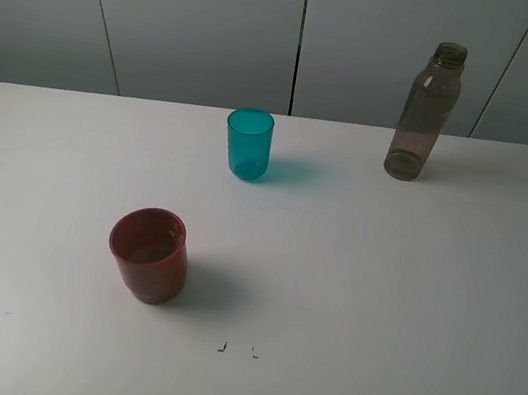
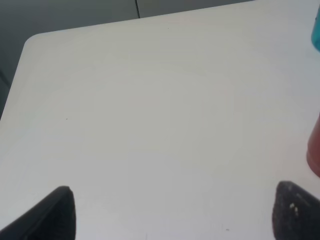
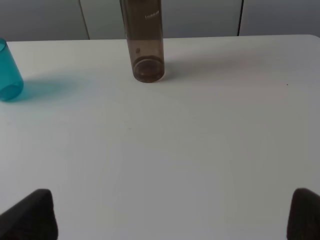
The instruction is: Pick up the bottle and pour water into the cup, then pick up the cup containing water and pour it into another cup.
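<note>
A tall, smoky grey-brown translucent plastic bottle (image 1: 424,113) with a threaded neck and no cap stands upright near the far right edge of the white table (image 1: 377,308), well apart from the other things. A slim, translucent teal-blue plastic tumbler (image 1: 248,143) stands upright toward the middle of the far side, its mouth open upward and its shadow falling to the right. Nearer the camera and to the left sits a wider, squat, opaque red-brown plastic cup (image 1: 149,254), also upright, well apart from the teal tumbler. In the high view neither arm appears over the table. The left gripper (image 2: 175,212) shows in its wrist view as two dark fingertips (image 2: 57,212) set far apart above bare tabletop, with nothing between them; slivers of the red-brown cup and the teal tumbler show at the edge of that view. The right gripper (image 3: 172,215) likewise has its dark fingertips (image 3: 32,215) spread wide and empty, facing the bottle across the table, with the teal tumbler off to one side.
</note>
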### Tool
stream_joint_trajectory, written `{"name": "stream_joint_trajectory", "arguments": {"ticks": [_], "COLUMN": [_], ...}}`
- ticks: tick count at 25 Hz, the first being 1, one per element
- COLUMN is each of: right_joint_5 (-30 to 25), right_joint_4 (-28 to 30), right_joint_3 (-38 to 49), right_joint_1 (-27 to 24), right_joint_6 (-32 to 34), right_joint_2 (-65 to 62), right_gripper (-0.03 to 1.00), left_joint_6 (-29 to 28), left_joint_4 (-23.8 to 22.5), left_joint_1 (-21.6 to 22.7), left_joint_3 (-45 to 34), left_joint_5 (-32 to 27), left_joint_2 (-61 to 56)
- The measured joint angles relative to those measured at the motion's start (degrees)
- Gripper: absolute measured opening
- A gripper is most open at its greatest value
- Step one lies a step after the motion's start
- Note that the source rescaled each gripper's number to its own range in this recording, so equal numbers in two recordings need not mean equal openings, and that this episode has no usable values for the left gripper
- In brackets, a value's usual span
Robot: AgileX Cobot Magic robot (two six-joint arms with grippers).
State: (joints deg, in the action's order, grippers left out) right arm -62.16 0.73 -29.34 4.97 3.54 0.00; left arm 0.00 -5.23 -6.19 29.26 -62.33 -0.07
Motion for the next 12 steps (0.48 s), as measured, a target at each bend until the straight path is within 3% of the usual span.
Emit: {"name": "stream_joint_trajectory", "arguments": {"ticks": [12], "right_joint_5": [0.0], "right_joint_4": [0.0], "right_joint_3": [0.0], "right_joint_1": [0.0], "right_joint_6": [0.0], "right_joint_2": [0.0], "right_gripper": [0.97], "left_joint_6": [0.0], "left_joint_4": [0.0], "left_joint_1": [0.0], "left_joint_3": [0.0], "left_joint_5": [0.0], "left_joint_2": [0.0]}}
